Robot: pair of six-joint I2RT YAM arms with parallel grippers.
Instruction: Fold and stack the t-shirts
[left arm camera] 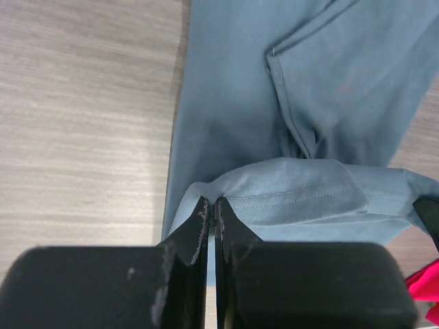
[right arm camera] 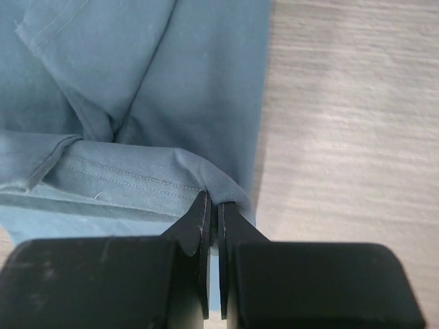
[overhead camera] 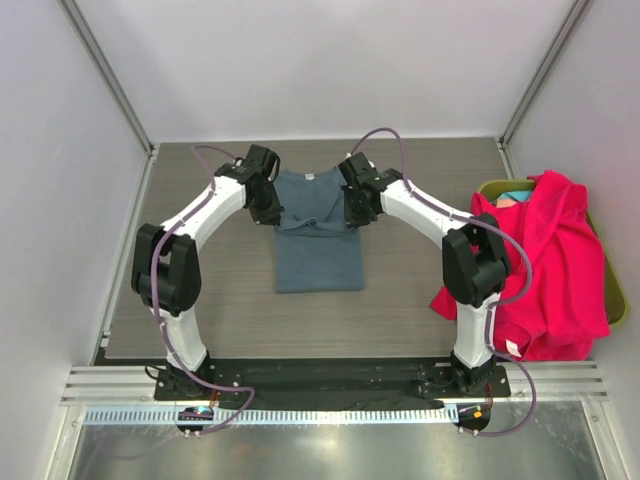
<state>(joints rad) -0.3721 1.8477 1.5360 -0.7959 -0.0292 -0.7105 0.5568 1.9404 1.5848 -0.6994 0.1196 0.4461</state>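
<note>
The grey-blue t-shirt (overhead camera: 318, 255) lies in the middle of the frame on the table (overhead camera: 220, 300). Its white neck label (overhead camera: 310, 176) is at the upper end and its sides look already turned in to make a narrow strip. The left end effector (left arm camera: 211, 205) is pinched tight on a stitched edge of the cloth at the strip's left border. The right end effector (right arm camera: 212, 202) is clamped the same way on the right border. In the top view both sit level with each other in the upper half of the shirt, with a raised ridge of cloth running between them.

This looks like the cross fold, with the held edge already brought over the rest of the shirt. To do it well, the two arms should travel together at one height so the edge between them stays straight and lightly taut. If one side leads, the fold will skew. The corners should come down square on the borders beneath, and the grip should be let go only once the cloth lies flat.

The pink-red t-shirt (overhead camera: 555, 260) hangs over the olive-green bin (overhead camera: 615, 290) at the right of the frame, not yet folded.
</note>
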